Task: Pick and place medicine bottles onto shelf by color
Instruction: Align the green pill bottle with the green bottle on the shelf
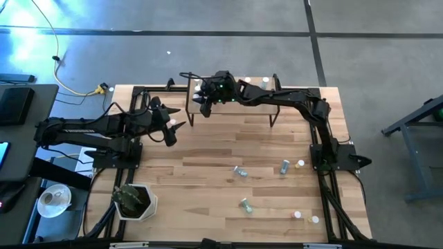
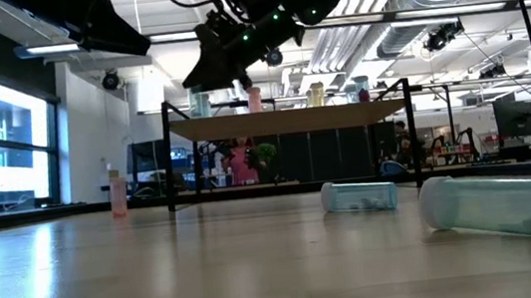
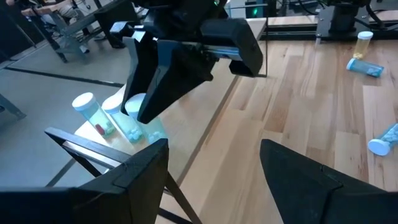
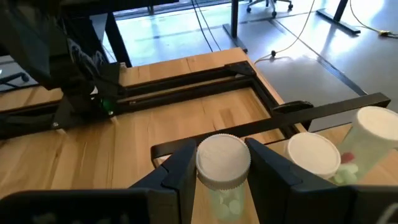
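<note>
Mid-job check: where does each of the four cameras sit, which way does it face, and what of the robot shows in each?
High: above the table, looking straight down; both arms, shelf, bottles lying on the table.
Low: at tabletop height, looking level at the shelf; right gripper hangs over its end.
Left wrist: on the left arm, facing the shelf end; its own open fingers below, right gripper ahead.
Right wrist: on the right arm, looking down; its fingers clamp a white-capped bottle.
Shared: both wrist views show standing bottles on the shelf.

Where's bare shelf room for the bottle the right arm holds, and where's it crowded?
The shelf is bare in its middle, between the right gripper and the bottles at its right end. Crowded at the left end: two bottles stand beside the held bottle.
</note>
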Motion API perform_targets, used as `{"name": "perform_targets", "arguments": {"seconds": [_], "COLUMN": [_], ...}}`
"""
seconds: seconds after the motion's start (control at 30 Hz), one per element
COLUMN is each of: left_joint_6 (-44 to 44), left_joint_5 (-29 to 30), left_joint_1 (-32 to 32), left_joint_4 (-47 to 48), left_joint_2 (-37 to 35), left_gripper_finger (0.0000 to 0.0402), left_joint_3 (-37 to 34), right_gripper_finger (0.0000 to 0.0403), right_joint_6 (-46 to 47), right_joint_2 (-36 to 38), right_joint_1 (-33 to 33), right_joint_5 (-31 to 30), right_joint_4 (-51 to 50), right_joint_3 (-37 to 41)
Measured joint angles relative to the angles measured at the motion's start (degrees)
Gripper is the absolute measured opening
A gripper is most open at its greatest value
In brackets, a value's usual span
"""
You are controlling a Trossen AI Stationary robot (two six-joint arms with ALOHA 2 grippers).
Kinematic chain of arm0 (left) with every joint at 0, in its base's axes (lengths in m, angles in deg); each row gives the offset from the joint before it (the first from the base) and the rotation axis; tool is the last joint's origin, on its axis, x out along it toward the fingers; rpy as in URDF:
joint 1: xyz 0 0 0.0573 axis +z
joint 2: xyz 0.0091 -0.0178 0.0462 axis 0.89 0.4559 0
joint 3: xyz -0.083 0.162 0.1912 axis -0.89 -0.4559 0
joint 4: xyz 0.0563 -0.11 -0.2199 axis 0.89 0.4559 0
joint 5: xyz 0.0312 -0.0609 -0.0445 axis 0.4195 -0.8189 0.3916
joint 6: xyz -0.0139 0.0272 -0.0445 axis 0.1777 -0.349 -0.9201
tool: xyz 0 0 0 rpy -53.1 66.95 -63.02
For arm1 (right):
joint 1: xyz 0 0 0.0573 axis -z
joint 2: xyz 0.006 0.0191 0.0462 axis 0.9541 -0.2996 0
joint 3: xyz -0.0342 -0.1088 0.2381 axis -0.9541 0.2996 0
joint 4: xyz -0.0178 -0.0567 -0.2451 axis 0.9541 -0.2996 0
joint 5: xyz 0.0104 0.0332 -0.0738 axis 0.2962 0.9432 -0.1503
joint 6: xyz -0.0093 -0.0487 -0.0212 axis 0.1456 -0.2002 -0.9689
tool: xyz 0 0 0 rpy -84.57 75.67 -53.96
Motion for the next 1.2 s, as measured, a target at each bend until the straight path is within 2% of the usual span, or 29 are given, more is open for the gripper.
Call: {"name": "perform_targets", "arguments": {"seconds": [0.27,1.2], "left_joint_6": [0.13,0.13], "left_joint_5": [0.0,-0.02], "left_joint_1": [0.0,-0.02], "left_joint_4": [0.01,0.01], "left_joint_2": [0.0,0.0], "left_gripper_finger": [0.0241,0.0241], "left_joint_3": [0.0,0.0], "right_gripper_finger": [0.0108,0.0108], "right_joint_6": [-1.09,0.07], "right_joint_2": [-0.02,-0.48], "right_joint_1": [0.14,0.16], "right_joint_5": [-2.51,-2.56], "right_joint_4": [-2.42,-1.78], "right_joint_3": [0.0,-0.02]}}
